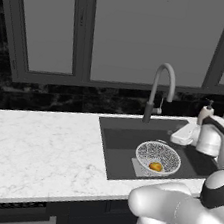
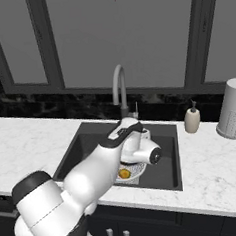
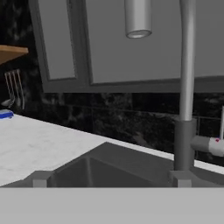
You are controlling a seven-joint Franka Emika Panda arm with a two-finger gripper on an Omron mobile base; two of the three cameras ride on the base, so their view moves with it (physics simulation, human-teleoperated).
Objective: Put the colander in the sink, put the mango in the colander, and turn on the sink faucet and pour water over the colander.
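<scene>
Now my gripper (image 3: pixel 109 179), fingers apart, faces the sink faucet (image 3: pixel 187 78), whose small stiff lever (image 3: pixel 209 145) just right should push easily at its tip.

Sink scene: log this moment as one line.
colander: in sink | mango: in colander | sink faucet: no water seen | gripper: near faucet base, state unclear

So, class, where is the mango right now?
The mango lies inside the colander, in the sink, in front of the faucet.
</scene>
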